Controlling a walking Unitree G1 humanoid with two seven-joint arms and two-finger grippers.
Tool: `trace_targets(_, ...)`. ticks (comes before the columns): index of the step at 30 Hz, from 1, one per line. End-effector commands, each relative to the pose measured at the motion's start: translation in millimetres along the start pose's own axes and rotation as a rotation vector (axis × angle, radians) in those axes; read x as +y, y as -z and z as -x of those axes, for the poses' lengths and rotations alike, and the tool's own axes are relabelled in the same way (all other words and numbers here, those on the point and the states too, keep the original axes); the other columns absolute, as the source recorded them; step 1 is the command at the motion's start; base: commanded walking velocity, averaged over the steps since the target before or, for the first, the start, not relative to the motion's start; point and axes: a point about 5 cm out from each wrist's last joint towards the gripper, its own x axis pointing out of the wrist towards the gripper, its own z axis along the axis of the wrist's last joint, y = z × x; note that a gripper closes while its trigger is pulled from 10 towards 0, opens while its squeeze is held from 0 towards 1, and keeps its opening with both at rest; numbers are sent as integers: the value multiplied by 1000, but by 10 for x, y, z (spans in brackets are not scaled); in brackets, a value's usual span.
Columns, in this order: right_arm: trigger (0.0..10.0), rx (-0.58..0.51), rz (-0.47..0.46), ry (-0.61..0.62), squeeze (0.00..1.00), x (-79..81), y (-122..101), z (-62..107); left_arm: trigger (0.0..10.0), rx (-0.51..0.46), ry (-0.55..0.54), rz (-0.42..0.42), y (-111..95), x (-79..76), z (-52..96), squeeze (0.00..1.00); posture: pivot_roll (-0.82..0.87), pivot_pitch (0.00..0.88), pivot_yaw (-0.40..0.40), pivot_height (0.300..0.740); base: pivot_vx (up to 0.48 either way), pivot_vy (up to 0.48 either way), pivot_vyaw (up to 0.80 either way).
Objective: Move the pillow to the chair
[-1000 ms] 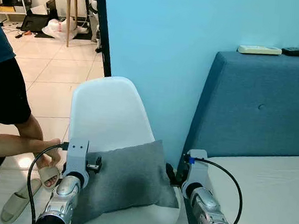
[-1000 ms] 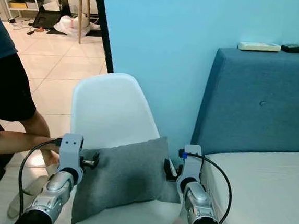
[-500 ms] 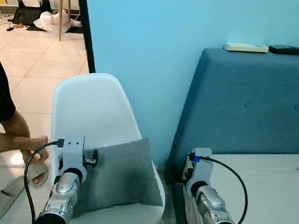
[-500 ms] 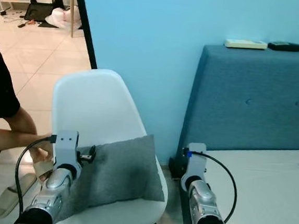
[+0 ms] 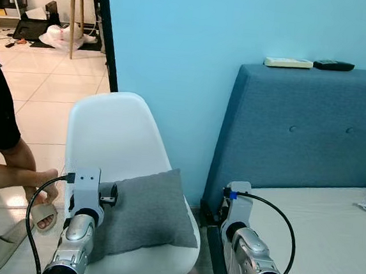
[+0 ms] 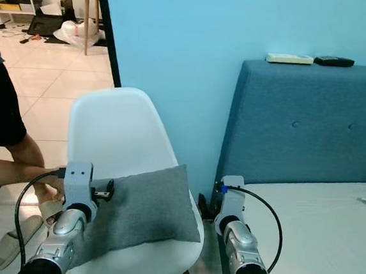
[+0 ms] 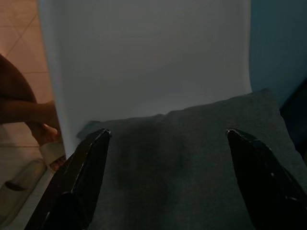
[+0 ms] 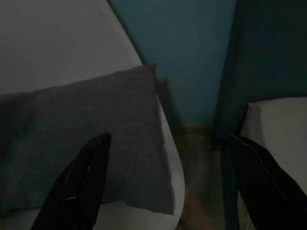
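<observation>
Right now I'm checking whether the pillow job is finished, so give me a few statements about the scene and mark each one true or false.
1. The grey pillow lies on the seat of the white chair. True.
2. The left hand is clamped on the pillow. False: its fingers are spread wide, with the pillow beneath them ungripped.
3. The right hand is open, over the gap between the chair and the bed. True.
4. Both remotes lie on the mattress. False: they rest on top of the blue headboard.
5. A person's bare foot is on the floor to the robot's left of the chair. True.
</observation>
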Motion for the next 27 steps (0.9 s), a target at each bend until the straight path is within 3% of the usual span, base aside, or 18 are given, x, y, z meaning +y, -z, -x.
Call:
trace_targets(1,10000,17,7,-11,0,21,10,-10,10000,0,-3,21,17,15,20,0,7,32,-43,740,0,0,0)
trace_targets(21,10000,16,-13,-2,0,38,26,-10,10000,38,66,16,38,-53,2,0,9,37,-31,740,0,0,0)
trace_targets(27,10000,17,-14,0,0,38,37,-4,10000,34,73,17,32,-61,1,0,7,39,-30,740,0,405,0)
